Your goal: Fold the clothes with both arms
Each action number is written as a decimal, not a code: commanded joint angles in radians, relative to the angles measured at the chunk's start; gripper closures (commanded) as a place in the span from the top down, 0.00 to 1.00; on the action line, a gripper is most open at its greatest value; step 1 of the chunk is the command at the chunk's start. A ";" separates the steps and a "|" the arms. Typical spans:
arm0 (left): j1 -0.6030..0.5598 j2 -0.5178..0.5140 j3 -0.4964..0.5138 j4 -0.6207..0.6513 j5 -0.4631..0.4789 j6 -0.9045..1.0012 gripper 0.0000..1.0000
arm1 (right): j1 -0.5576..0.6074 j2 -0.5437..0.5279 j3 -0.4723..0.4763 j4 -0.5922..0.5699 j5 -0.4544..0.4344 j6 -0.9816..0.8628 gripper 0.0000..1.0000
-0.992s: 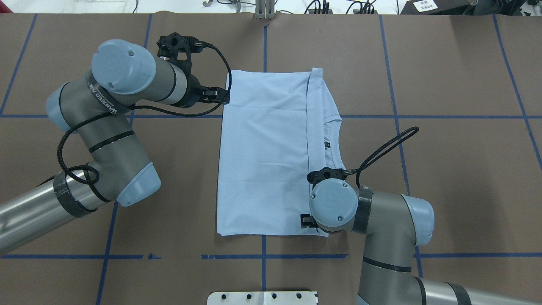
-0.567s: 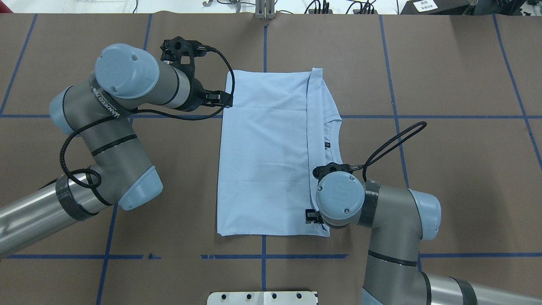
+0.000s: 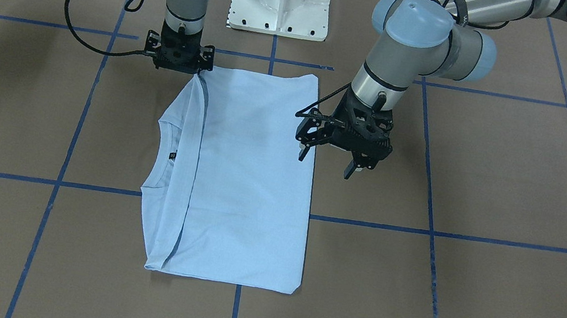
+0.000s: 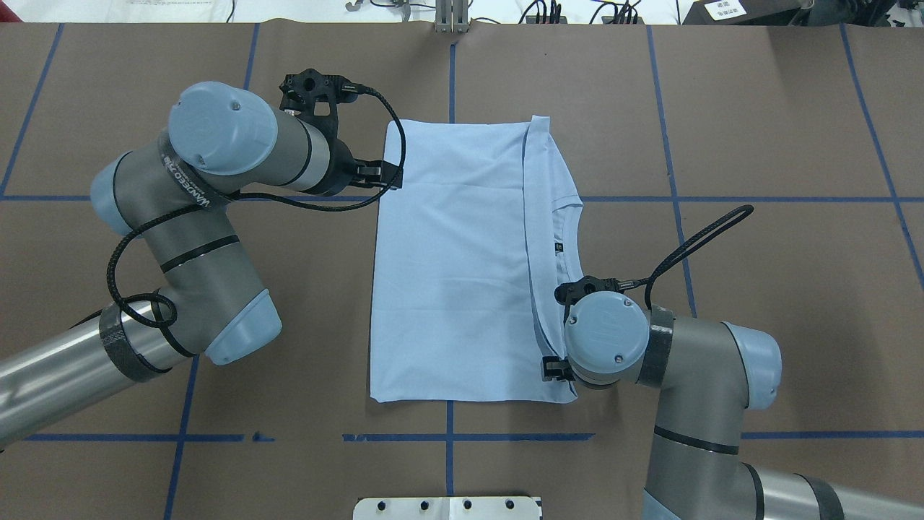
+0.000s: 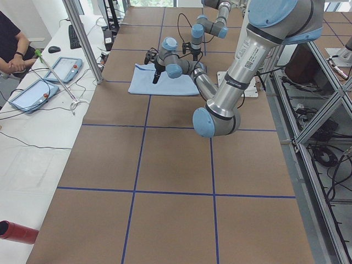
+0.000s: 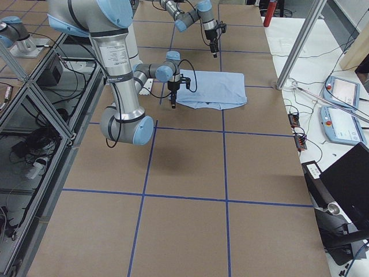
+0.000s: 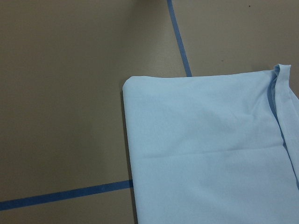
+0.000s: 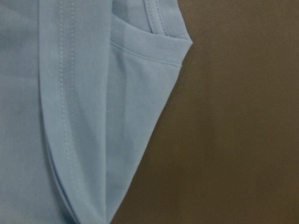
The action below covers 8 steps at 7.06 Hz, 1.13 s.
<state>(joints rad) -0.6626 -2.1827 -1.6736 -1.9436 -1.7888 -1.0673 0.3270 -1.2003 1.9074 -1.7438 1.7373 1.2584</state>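
Where brown table (image 4: 758, 108) shows, folded T-shirt (image 4: 447, 274).

Robotics lab: taped-grid table (image 4: 794, 289), aluminium framing (image 5: 316, 77), operator tablets (image 5: 63, 69).

My own wrist hides my right gripper (image 4: 552, 368) from overhead; its fingers cannot be made out. The T-shirt (image 4: 451, 267) runs off both wrist views, its chest print apparently folded under.
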 commanded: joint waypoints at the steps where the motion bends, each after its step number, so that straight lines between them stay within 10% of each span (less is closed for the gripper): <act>1: 0.009 -0.003 0.000 -0.009 0.000 -0.011 1.00 | 0.001 -0.031 0.007 0.001 -0.001 -0.001 1.00; 8: 0.008 -0.008 -0.014 -0.006 0.000 -0.008 1.00 | 0.115 0.020 0.056 0.000 0.036 -0.085 1.00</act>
<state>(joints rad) -0.6543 -2.1891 -1.6843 -1.9494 -1.7886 -1.0742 0.4145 -1.2067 1.9628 -1.7415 1.7694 1.1943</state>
